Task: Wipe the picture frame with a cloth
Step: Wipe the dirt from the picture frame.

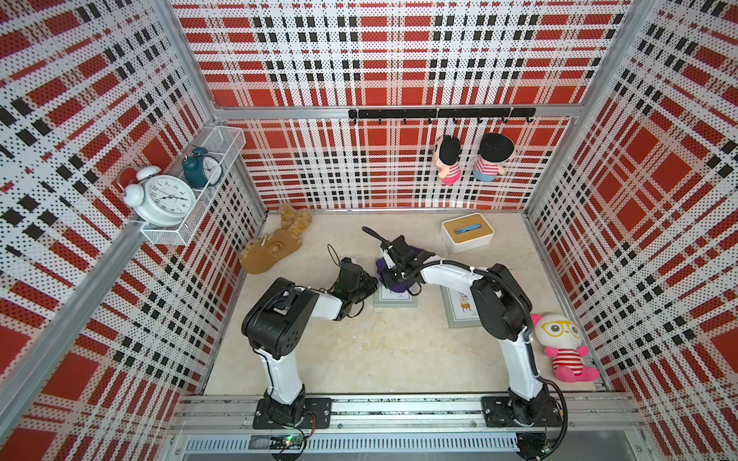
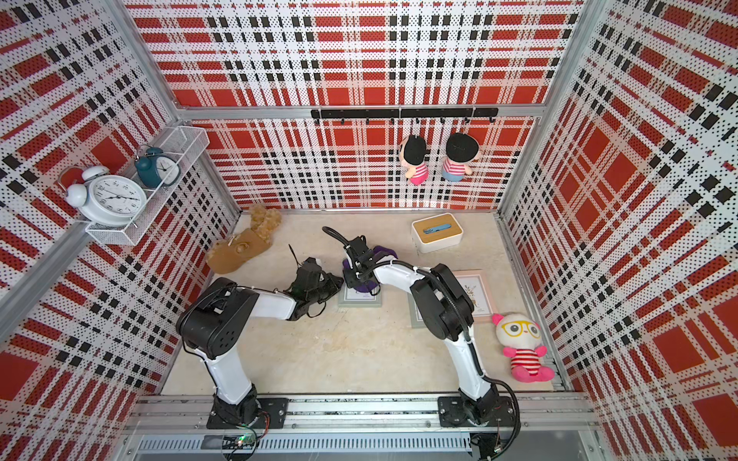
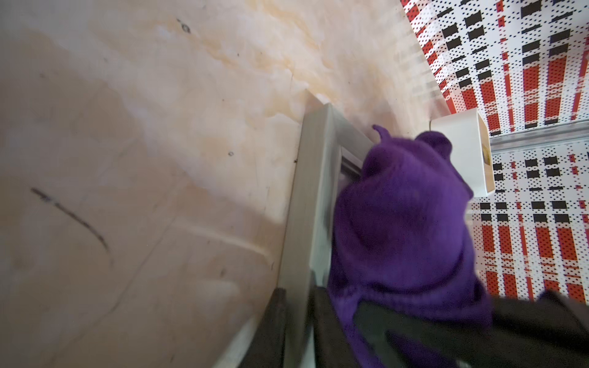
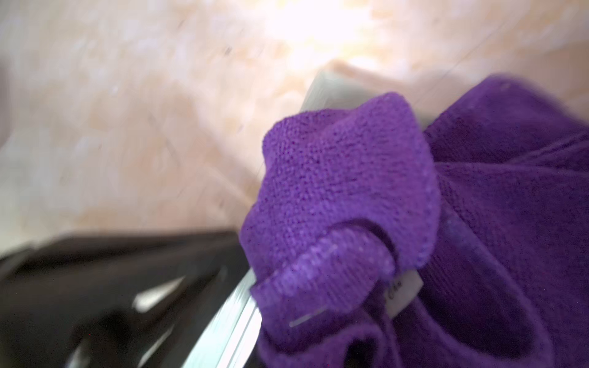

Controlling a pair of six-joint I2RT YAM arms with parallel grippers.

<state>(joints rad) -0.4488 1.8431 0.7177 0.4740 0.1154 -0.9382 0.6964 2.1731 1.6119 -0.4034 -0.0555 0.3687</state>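
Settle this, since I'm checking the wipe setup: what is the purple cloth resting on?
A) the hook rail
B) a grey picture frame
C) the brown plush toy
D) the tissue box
B: the left wrist view shows the cloth bunched on the grey picture frame.

Desk (image 1: pixel 379 351): beige marbled top, scuffed and marked.
Far left: brown plush (image 1: pixel 271 251), lying flat near the wall.
Far right: white box (image 1: pixel 467 231) with a wooden lid.
Centre: grey frame (image 1: pixel 393 299), flat.
Right of it, apart: second frame (image 1: pixel 461 313), grey, partly hidden.
Further right: pink frame (image 2: pixel 479 297); contact between the two cannot be determined.
Near right: doll (image 1: pixel 563 347), by the wall.
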